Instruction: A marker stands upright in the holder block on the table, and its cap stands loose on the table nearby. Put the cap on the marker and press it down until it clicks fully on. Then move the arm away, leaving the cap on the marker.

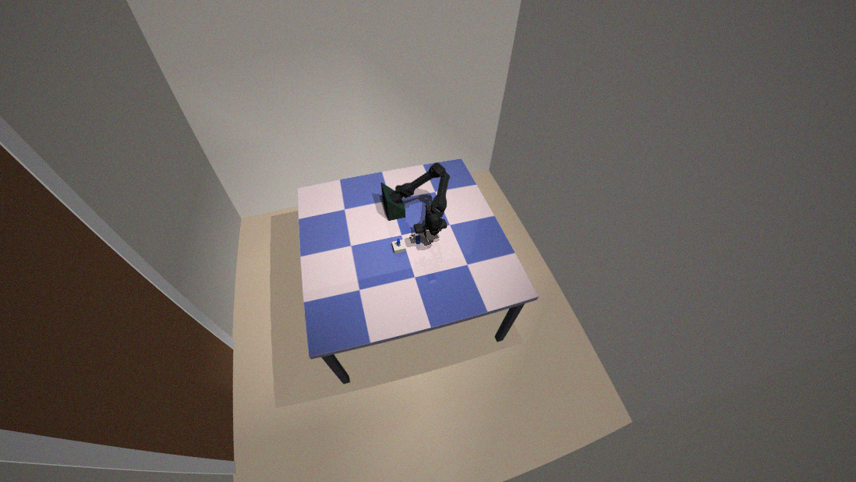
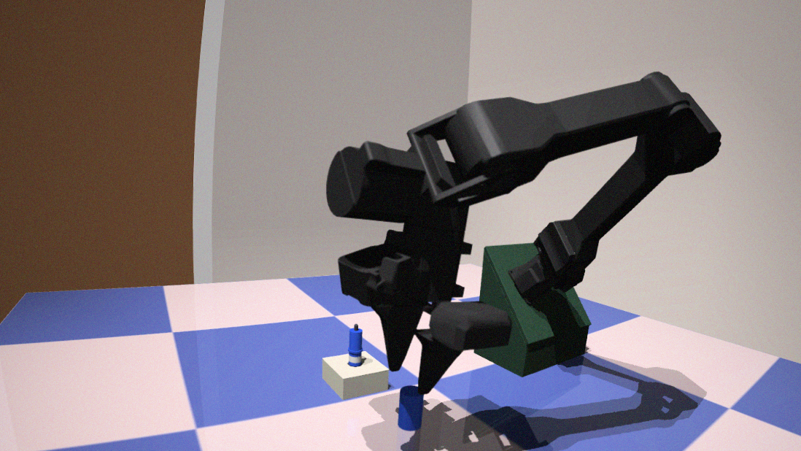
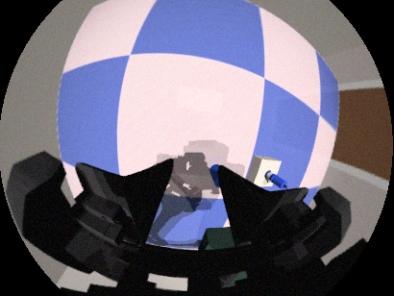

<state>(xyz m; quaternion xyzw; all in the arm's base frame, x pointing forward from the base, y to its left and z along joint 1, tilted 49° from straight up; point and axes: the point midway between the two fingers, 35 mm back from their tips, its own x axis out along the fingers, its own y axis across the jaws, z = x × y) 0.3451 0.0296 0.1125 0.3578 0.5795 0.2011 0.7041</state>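
The blue marker [image 1: 397, 242] [image 2: 355, 339] [image 3: 278, 181] stands upright in the cream holder block [image 1: 399, 249] [image 2: 367, 384] [image 3: 258, 168], its dark tip bare and pointing up. The blue cap [image 1: 418, 240] [image 2: 410, 411] [image 3: 215, 174] stands upright on the table, beside the block. My gripper [image 2: 409, 381] [image 3: 196, 165] is open, pointing down, with its fingertips apart and nothing between them. It is above the table close to the cap. In the wrist view the cap is beyond the right-hand fingertip, which partly hides it.
A dark green wedge-shaped stand [image 1: 393, 207] [image 2: 504, 325] [image 3: 217, 239] carries the arm's base. The checkered table [image 1: 389, 305] [image 2: 111, 381] [image 3: 163, 101] shows the arm's shadow around the cap. Walls and a brown door stand beyond the table.
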